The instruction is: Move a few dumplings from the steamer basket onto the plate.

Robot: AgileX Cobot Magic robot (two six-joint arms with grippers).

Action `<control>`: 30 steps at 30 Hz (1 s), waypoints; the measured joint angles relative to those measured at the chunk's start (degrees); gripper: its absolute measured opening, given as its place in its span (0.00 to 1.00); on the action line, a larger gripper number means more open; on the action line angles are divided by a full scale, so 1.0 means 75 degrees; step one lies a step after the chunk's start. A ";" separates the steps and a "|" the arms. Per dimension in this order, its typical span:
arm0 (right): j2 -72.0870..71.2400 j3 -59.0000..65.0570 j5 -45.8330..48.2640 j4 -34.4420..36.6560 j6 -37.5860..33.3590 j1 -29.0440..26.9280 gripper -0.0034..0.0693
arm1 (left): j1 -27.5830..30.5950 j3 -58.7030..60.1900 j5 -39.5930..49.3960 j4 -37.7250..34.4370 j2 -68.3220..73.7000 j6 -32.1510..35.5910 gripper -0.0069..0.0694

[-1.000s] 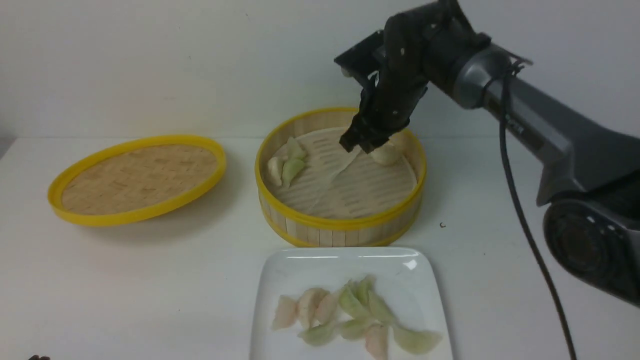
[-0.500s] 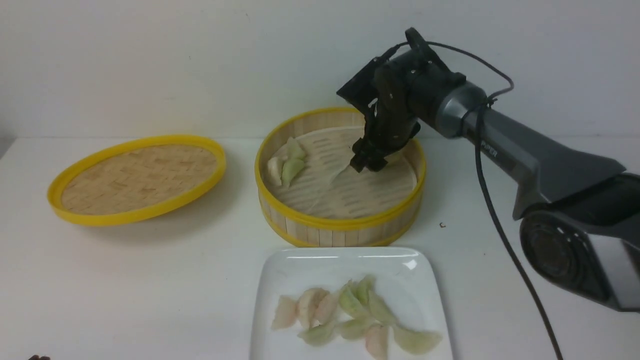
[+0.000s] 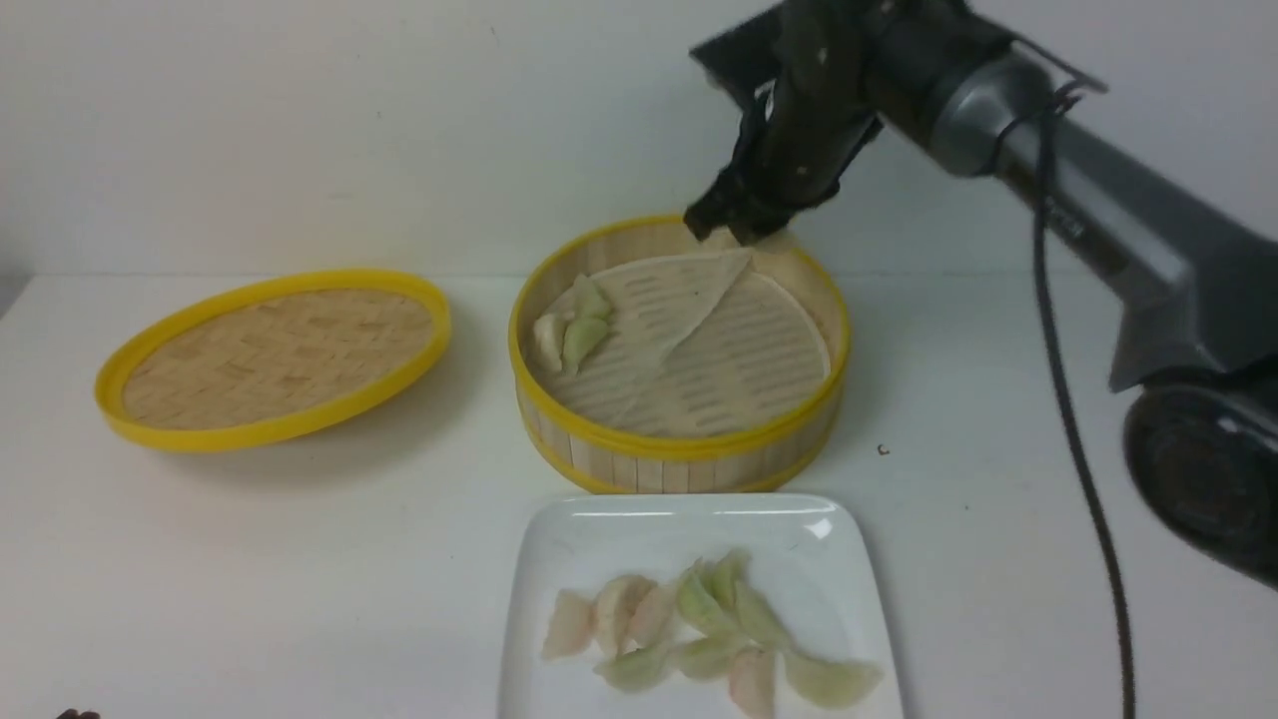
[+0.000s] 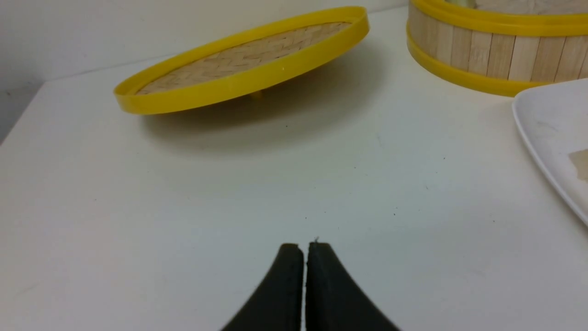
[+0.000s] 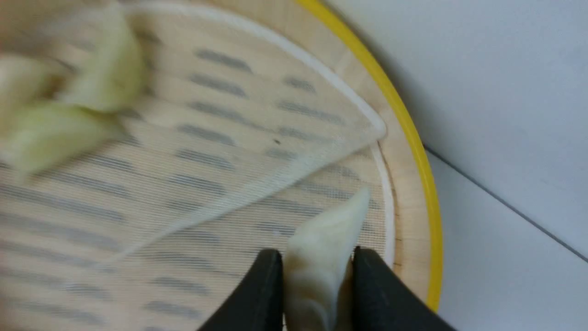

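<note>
Risen from inside the steamer basket (image 3: 679,446), the right gripper (image 3: 734,225) hangs above its far rim, upper centre-right of the front view, pinching a pale dumpling (image 5: 324,248) lengthwise, tip pointing beyond the fingertips; left gripper (image 4: 305,250) clenched empty.

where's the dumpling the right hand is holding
In the right wrist view the dumpling is pinched in the right hand, above the far rim of the steamer basket, near the folded liner.
</note>
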 joint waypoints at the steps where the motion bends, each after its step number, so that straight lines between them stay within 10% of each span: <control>1: -0.0352 0.0242 -0.0009 0.0284 0.0008 0.0000 0.29 | 0.0000 0.0000 0.0000 0.0000 0.0000 0.0000 0.08; 19: -0.3509 0.8202 -0.1599 0.1697 0.0089 0.0630 0.30 | 0.0000 0.0000 0.0000 0.0000 0.0000 0.0000 0.08; 27: -0.3164 0.8264 -0.2443 0.1757 0.0152 0.0630 0.74 | 0.0000 0.0000 0.0000 0.0000 0.0000 0.0000 0.08; 30: -0.3586 0.8287 -0.2326 0.1680 0.0248 0.0630 0.77 | 0.0000 0.0000 0.0000 0.0000 0.0000 0.0000 0.08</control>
